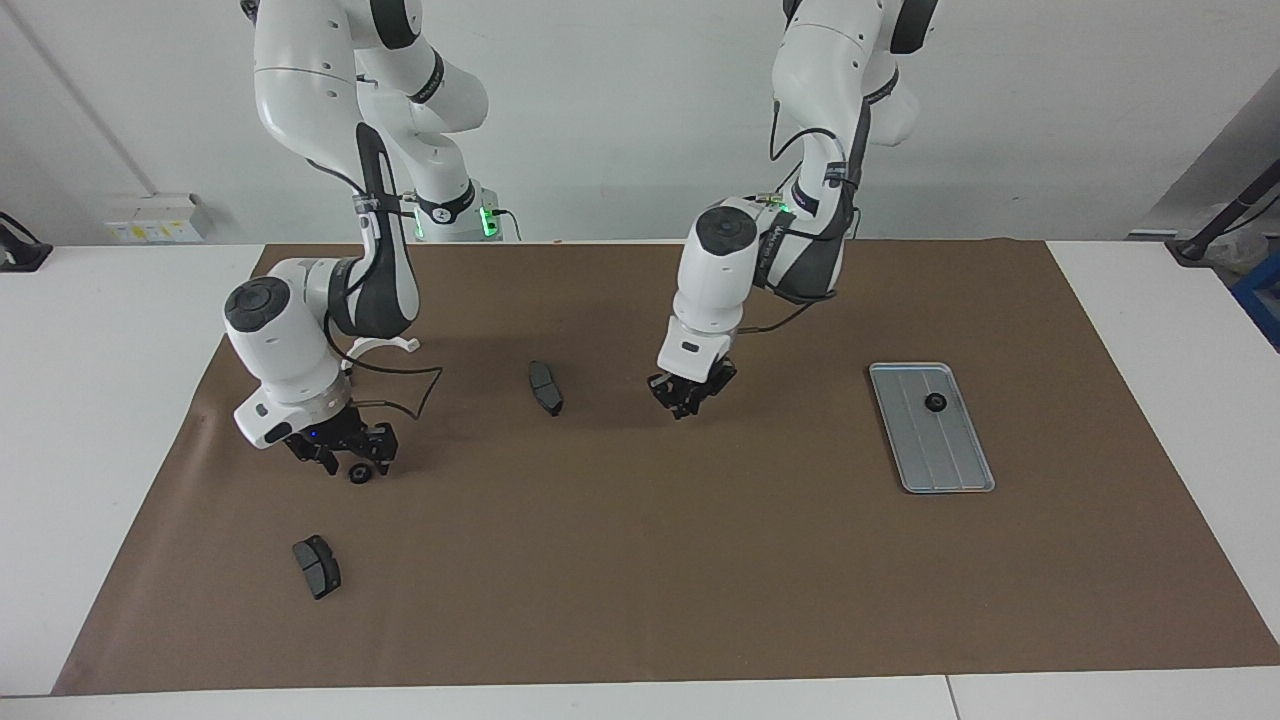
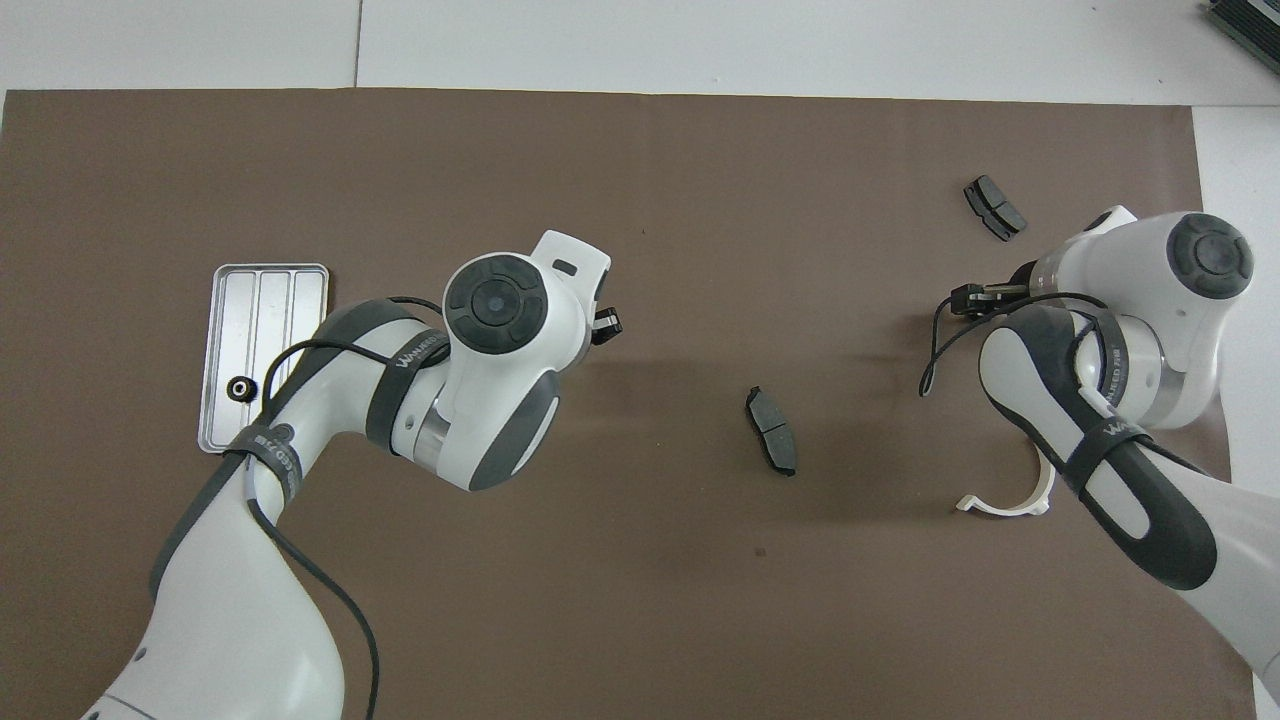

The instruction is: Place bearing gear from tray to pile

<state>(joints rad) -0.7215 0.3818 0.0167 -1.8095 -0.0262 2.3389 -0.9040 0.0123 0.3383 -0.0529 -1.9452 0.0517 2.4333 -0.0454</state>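
Note:
The silver tray (image 1: 935,470) lies toward the left arm's end of the brown mat, with one small black bearing gear (image 1: 936,402) on it; tray (image 2: 275,300) and gear (image 2: 239,388) also show in the overhead view. My right gripper (image 1: 345,460) is low over the mat at the right arm's end, open, with a second black bearing gear (image 1: 360,473) at its tips. The pile lies around it: a white half-ring bracket (image 1: 380,347) and two dark brake pads (image 1: 317,566) (image 1: 545,387). My left gripper (image 1: 690,398) hangs over the middle of the mat.
The brown mat (image 1: 700,560) covers most of the white table. In the overhead view the right arm hides the gear under it. The bracket (image 2: 1010,500) and the pads (image 2: 771,430) (image 2: 994,208) are spread well apart.

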